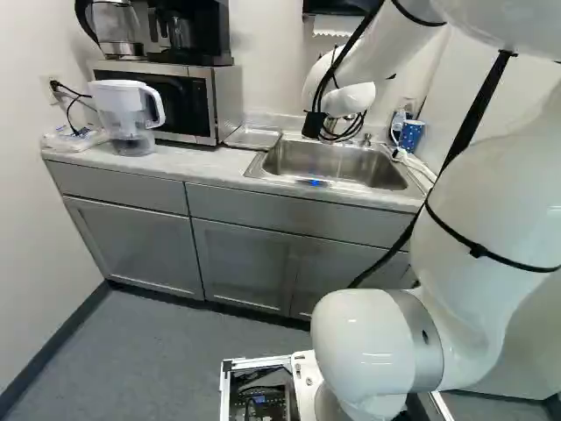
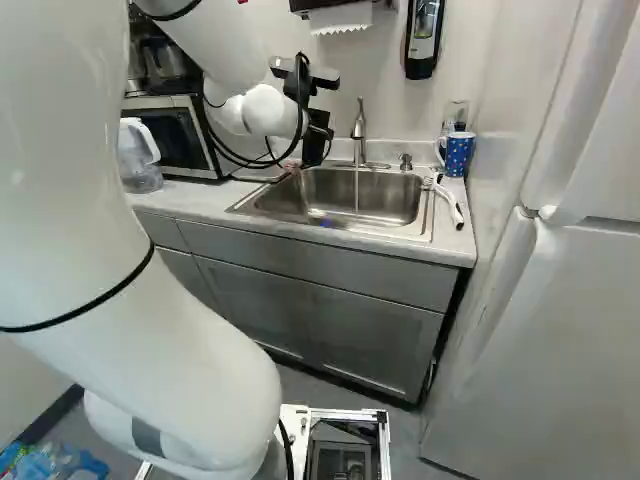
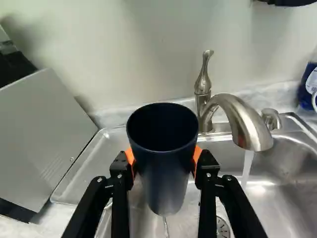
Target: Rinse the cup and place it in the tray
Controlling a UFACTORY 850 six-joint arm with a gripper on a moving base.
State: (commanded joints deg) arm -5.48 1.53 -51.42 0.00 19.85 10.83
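In the right base view my gripper (image 2: 316, 122) is a dark shape over the sink's left part. The wrist view shows the gripper (image 3: 164, 161) shut on a dark navy cup (image 3: 166, 168), an orange pad on each side. The cup stands mouth up, tilted towards the camera, with no water visible inside. A thin trickle hangs below its base. Beside it, water (image 3: 247, 166) runs from the curved faucet (image 3: 242, 121) into the steel sink (image 3: 292, 198), missing the cup. The metal tray (image 3: 81, 166) lies on the counter beside the sink; nothing shows in it.
A microwave (image 1: 166, 96) with a coffee maker on top and a water pitcher (image 1: 127, 110) stand beyond the tray. At the sink's other side are a dotted blue mug (image 2: 458, 152) and a white-handled brush (image 2: 450, 203). A soap dispenser (image 2: 423, 38) hangs on the wall.
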